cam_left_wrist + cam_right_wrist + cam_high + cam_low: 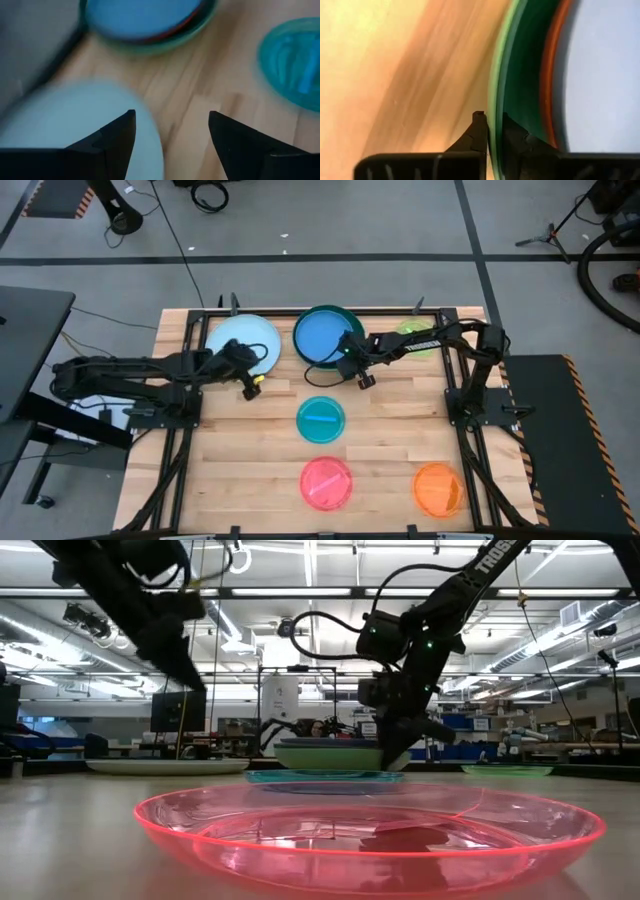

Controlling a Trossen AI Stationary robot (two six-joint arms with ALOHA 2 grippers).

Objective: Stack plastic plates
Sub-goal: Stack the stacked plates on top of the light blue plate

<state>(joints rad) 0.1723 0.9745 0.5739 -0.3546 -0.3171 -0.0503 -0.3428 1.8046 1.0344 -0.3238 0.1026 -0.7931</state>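
Right jaws: closing to a narrow slit on the light green rim of the stack, one finger outside, one inside; right gripper sitting at the stack's near-right edge, toward the table's far middle.
Left jaws: standing wide apart, gripping nothing; left gripper hovering over the near-right edge of the light blue plate by the far-left corner.
Step in hand: apparently pinching the stack's rim for a lift or drag.
Doing it well: keeping the pinch square on the rim, lifting level so the blue plate and the red-orange one beneath it are not sliding off; moving slowly, since thin rims are likely slipping easily.
Stack: sitting at the far edge's middle, dark green under red-orange under blue.
Lime plate: lying near the far-right corner.
Teal plate: lying at the table's centre.
Pink plate: lying at the near edge's middle.
Orange plate: lying toward the near-right corner.
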